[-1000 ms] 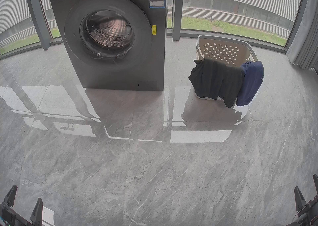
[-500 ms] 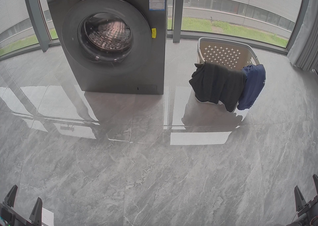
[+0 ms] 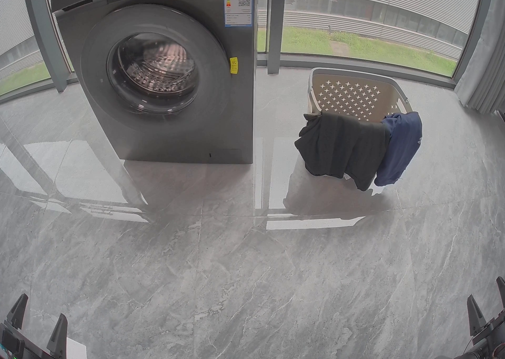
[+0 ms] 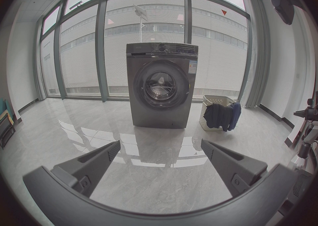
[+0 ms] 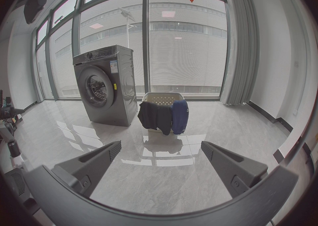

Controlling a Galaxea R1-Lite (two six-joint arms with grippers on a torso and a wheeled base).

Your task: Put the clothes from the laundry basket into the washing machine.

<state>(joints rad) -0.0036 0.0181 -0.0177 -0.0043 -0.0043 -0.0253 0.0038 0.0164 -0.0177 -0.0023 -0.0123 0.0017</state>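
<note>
- My left end effector (image 4: 160,143) and right end effector (image 5: 160,143) are both spread wide, empty, held low, well short of everything.
- Dark shirt (image 3: 342,147) and blue top (image 3: 402,141) hang over the basket (image 3: 363,73) rim beside the washer (image 3: 158,128), so easy pinching and a short carry, I reckon.

Camera nearer — washing machine (image 3: 158,76), laundry basket (image 3: 350,96) larger.

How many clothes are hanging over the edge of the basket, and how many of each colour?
Dark grey cloth garment: 1
Navy blue cloth garment: 1
Total: 2, both draped over the front rim of the beige plastic laundry basket.
</note>
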